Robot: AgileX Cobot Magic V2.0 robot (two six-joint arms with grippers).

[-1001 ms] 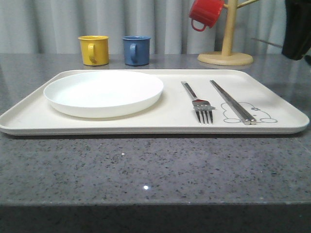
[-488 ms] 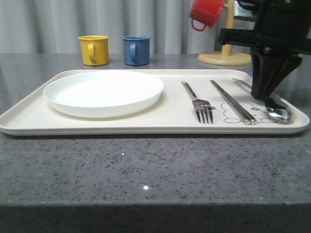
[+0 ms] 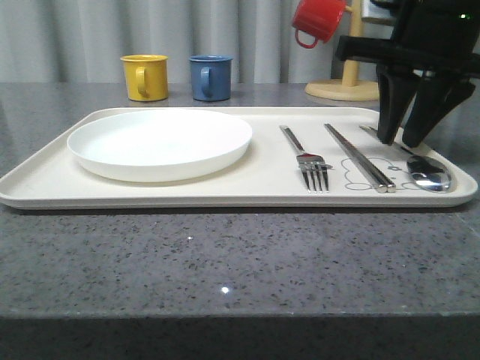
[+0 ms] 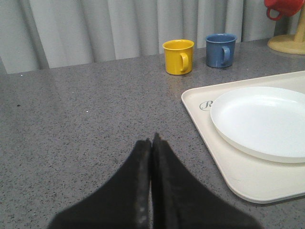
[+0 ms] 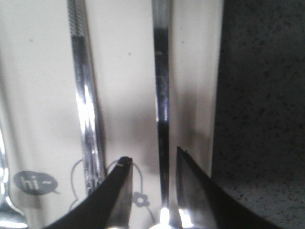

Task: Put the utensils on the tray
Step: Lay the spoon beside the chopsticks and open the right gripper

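On the cream tray [image 3: 225, 196] lie a white plate [image 3: 160, 142] at the left, then a fork [image 3: 306, 157], a pair of chopsticks [image 3: 358, 156] and a spoon [image 3: 428, 175] near the right rim. My right gripper [image 3: 400, 141] hangs open just over the spoon's handle. In the right wrist view the handle of the spoon [image 5: 162, 95] runs between the spread fingers of the right gripper [image 5: 150, 158], untouched, with the chopsticks [image 5: 83, 95] beside it on the tray [image 5: 124, 71]. My left gripper [image 4: 151, 140] is shut and empty over bare counter, left of the tray [image 4: 214, 152] and plate [image 4: 262, 119].
A yellow mug [image 3: 145, 76] and a blue mug [image 3: 211, 77] stand behind the tray. A red mug [image 3: 319, 20] hangs on a wooden stand [image 3: 347, 90] at the back right, close to my right arm. Grey counter runs in front of the tray.
My right arm came in from the upper right with the spoon, set it on the tray's right side, then opened and let it go. The left arm stayed still.
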